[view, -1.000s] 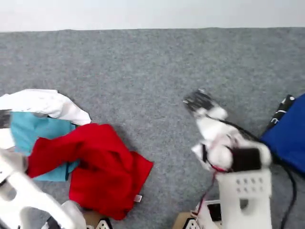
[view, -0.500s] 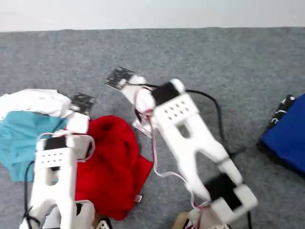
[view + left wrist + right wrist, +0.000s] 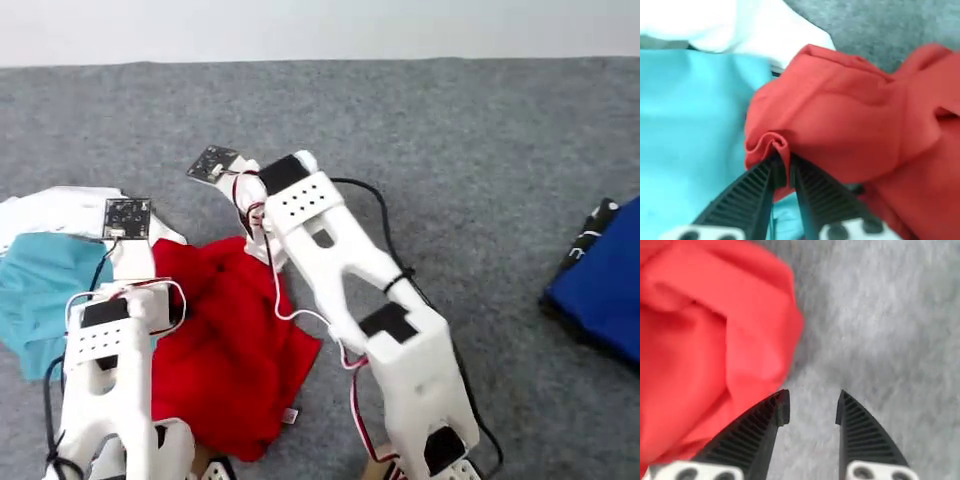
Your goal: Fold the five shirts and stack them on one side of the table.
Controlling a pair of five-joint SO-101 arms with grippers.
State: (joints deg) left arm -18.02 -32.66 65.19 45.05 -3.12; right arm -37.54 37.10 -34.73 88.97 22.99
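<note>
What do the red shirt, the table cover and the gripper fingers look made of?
The red shirt looks like soft matte knit, likely cotton: it bunches into loose folds. The table cover seems grey felt or low-pile carpet, by its fuzzy speckled surface. The gripper fingers look like black hard plastic, matte, with ribbed inner faces.

Grey felt-covered table [image 3: 480, 130], plain white wall [image 3: 320, 30] along far edge
</note>
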